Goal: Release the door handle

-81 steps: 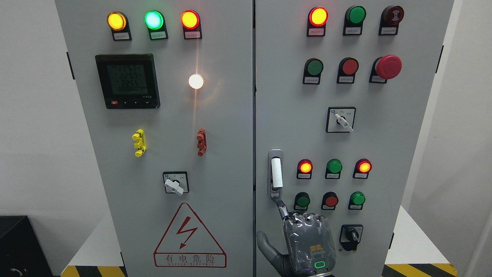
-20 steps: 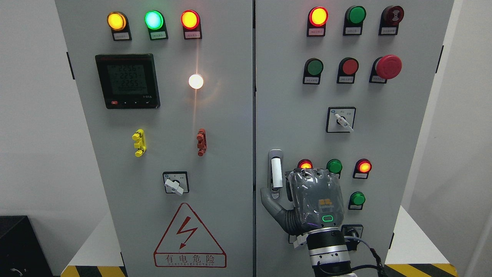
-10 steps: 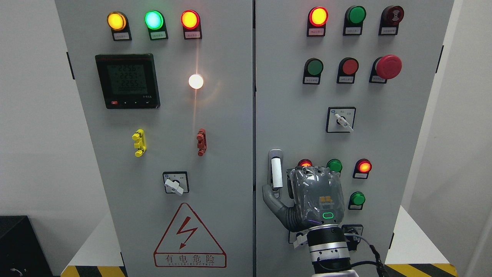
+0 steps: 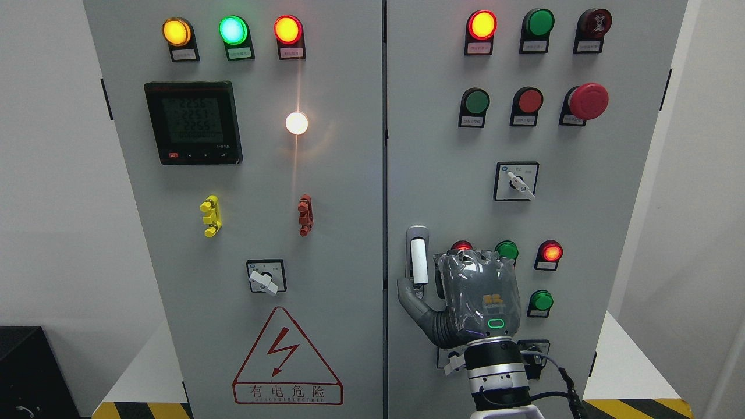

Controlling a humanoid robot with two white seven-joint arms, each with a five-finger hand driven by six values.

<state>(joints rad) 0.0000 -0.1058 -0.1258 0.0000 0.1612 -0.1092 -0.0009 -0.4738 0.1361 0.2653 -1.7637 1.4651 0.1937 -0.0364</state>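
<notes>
Grey cabinet door (image 4: 442, 174), right robot hand (image 4: 474, 297) beside door handle (image 4: 418, 262), finger state hidden behind palm.

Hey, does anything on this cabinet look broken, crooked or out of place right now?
Nothing stands out. Both cabinet doors look shut and flush, and the robot hand sits beside the door handle.

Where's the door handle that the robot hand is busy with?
In the head view, the door handle stands upright at the right door's left edge, low on the panel, immediately left of the right hand.
</notes>
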